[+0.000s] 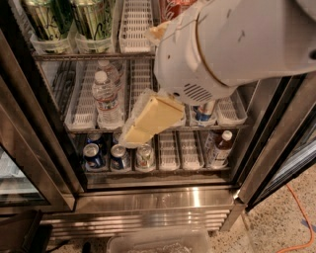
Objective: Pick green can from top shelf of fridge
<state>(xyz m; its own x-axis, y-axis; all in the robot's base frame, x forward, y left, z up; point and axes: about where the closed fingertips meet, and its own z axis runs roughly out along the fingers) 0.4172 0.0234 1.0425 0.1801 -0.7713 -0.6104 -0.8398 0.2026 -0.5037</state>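
Two green cans stand side by side at the left of the top shelf, in white slotted lane trays, inside the open fridge. Their tops are cut off by the frame edge. My gripper, cream-coloured, hangs from the big white arm. It is in front of the middle shelf, below and to the right of the green cans, well apart from them. It holds nothing that I can see.
A red can stands right of the empty lane on the top shelf. Water bottles and a blue can are on the middle rack. Blue-silver cans and a brown bottle are on the lowest. A clear bin lies on the floor.
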